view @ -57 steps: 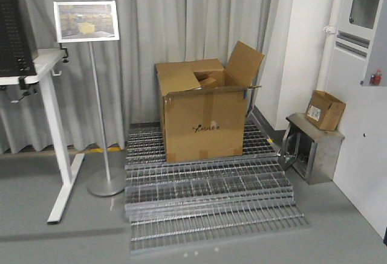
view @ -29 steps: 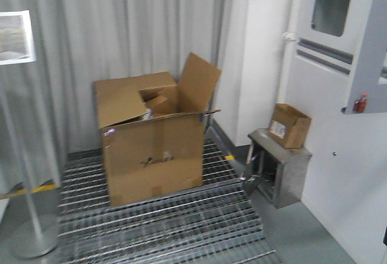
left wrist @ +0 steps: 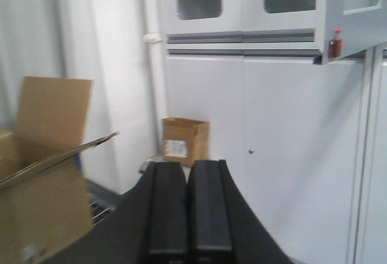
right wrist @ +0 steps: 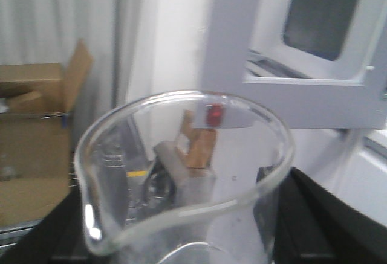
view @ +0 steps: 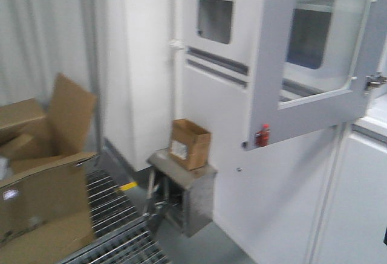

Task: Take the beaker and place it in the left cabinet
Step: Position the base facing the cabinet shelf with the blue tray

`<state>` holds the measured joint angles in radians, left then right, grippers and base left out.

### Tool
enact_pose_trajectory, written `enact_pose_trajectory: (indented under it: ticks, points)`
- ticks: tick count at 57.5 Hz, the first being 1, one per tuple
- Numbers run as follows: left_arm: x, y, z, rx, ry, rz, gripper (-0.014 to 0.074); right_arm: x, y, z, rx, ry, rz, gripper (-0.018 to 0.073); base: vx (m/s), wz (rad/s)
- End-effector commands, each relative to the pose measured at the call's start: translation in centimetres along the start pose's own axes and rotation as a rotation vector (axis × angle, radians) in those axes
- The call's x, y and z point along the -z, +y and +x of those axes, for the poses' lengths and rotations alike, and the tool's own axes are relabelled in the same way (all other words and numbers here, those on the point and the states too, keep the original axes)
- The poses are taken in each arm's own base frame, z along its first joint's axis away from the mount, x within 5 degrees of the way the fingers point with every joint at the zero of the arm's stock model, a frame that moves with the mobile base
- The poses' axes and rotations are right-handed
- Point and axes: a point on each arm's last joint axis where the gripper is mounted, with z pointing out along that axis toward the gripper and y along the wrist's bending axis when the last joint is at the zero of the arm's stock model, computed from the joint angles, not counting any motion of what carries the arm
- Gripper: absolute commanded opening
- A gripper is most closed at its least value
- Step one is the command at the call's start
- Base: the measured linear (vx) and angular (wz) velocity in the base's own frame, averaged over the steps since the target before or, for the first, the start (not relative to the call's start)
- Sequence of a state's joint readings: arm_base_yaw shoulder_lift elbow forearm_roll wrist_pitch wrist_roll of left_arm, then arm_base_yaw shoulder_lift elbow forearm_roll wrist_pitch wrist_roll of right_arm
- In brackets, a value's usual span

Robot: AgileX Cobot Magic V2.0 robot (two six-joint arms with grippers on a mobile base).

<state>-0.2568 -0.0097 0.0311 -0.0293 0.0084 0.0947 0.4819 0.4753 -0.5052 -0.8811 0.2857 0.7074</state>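
Holding the beaker (right wrist: 181,176) in my right gripper (right wrist: 187,231): black fingers (right wrist: 320,222) sit on both sides of the glass, closed onto it, contact points below the frame edge. Beaker is upright, up off any surface, rim filling the right wrist view, pouring lip toward lower left, nothing inside

Left gripper (left wrist: 186,173) fully closed, pads (left wrist: 166,203) pressed flat together, nothing between them

Beaker is near the white cabinet wall (view: 284,203) but well apart from it. One grey door (view: 272,64) with a glass window stands swung open, red latch (view: 262,136) at its lower corner. Shelf boards show through the windows; what's behind the open door I can't tell from here

Lower down: small cardboard box (view: 190,143) sits on a steel stand (view: 193,194) against the wall. Large cardboard box (view: 42,197), flaps open, sits on metal grating (view: 115,240) at left, pale curtain (view: 42,28) behind it

Front view is blurred, so fine detail is unreadable
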Motion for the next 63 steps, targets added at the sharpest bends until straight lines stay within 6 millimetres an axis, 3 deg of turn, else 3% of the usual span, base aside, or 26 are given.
enact_pose_trajectory:
  ticks: [1,63]
  points:
    - [0.12,0.03,-0.31,0.011,-0.085,-0.005,0.0001,0.18,0.06,-1.41,0.028,-0.073,-0.022,-0.0003,0.46,-0.62]
    - [0.12,0.02,-0.31,0.011,-0.085,-0.004,0.0001,0.18,0.05,-1.40,0.028,-0.072,-0.022,-0.0003,0.29,-0.69]
